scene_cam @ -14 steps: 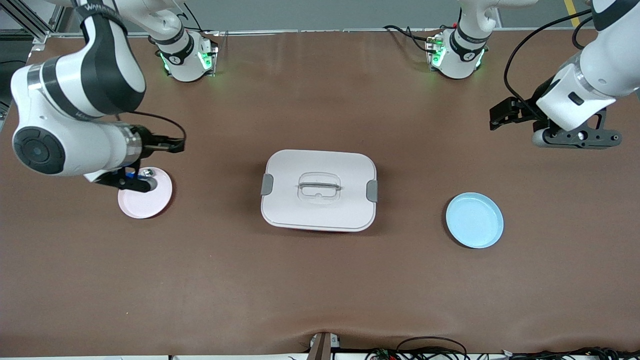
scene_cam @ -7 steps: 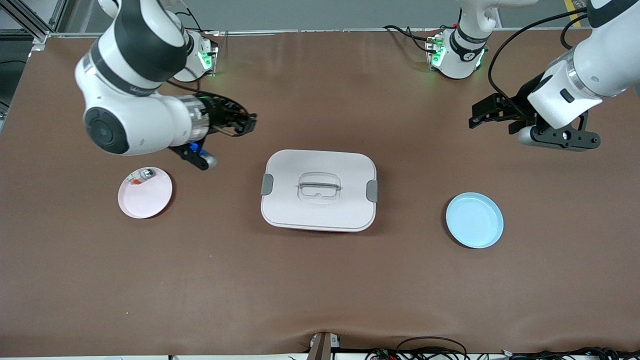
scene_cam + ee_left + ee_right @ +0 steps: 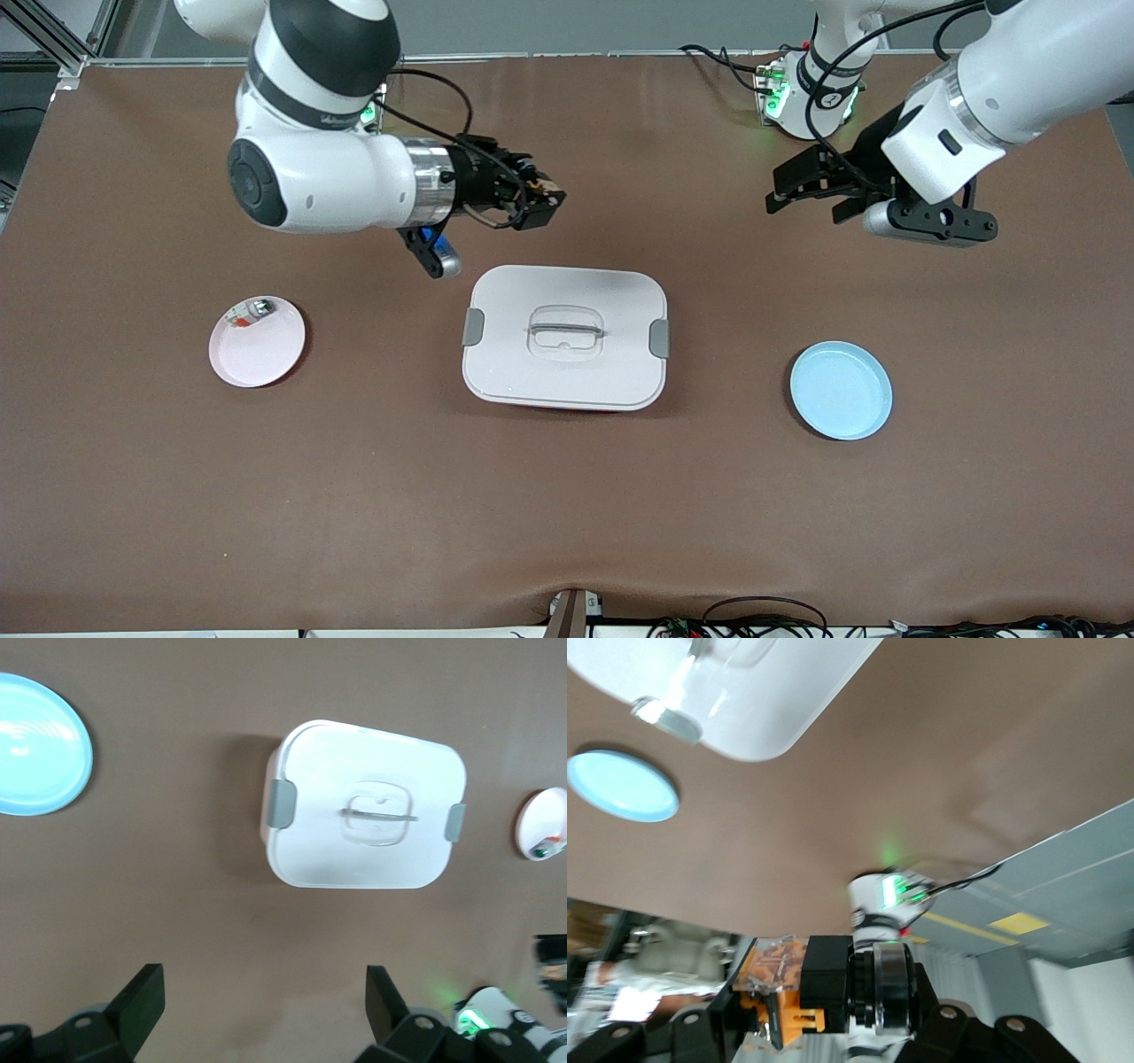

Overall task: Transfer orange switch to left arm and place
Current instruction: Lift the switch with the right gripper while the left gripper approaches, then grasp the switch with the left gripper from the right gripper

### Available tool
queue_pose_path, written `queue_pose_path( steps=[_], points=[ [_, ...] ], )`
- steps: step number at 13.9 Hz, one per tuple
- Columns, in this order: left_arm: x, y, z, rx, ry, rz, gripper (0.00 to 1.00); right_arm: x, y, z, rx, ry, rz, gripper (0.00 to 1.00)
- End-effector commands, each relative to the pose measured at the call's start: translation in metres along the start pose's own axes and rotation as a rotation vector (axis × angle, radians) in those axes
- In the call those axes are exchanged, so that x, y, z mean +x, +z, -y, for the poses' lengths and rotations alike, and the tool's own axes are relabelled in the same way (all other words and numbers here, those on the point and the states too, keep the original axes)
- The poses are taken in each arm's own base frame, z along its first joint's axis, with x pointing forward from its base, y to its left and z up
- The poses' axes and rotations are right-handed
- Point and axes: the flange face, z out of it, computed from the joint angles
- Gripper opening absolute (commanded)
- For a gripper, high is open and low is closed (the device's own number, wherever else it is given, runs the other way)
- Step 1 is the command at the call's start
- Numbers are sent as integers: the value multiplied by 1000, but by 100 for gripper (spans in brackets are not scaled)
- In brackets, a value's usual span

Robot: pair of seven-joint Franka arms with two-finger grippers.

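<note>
Orange switch (image 3: 775, 988) is pinched in the right claw (image 3: 542, 197), which is clenched on it in the upper middle of the front view. It hangs over bare desk (image 3: 567, 496) just up-frame of the box (image 3: 564, 337), not above the lid. A second ago this claw was down at the pink plate (image 3: 257, 350). It has since lifted away and swept toward the centre of the frame, leaving a small silver-green item (image 3: 257, 307) on that plate. The left claw (image 3: 781, 188) has also come inward from its end of the desk, its fingers (image 3: 143, 994) spread wide and holding nothing. We judge the pickup done and the two arms converging for a handover up-frame of the box, with the blue plate (image 3: 841, 391) the likely destination.

In the front view the switch is almost wholly masked by the right claw's black fingers. Only the right wrist view shows its orange body, smeared by motion. The left wrist view shows the left claw's fingertips whole above its lower edge and cuts off the pink plate at its side edge.
</note>
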Motion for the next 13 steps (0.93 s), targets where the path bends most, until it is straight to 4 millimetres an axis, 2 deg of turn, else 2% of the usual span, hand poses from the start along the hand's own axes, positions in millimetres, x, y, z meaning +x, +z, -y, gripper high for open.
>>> queue_pose_path(
  steps=[1, 3, 4, 7, 10, 13],
  points=[
    [-26, 6, 6, -95, -60, -38, 100, -22, 23, 16, 83, 72, 30, 25],
    [-32, 8, 1, -145, -72, -49, 100, -33, 37, 24, 148, 101, 53, 25],
    [-37, 12, -10, -144, -78, -46, 100, -39, 47, 26, 170, 118, 72, 24],
    [-44, 25, -35, -157, -136, -70, 100, -49, 51, 33, 251, 187, 91, 24],
    [-51, 35, -40, -166, -143, -53, 94, -63, 63, 39, 304, 216, 97, 24],
    [-63, 42, -49, -239, -160, -77, 94, -70, 70, 48, 329, 260, 110, 24]
  ],
)
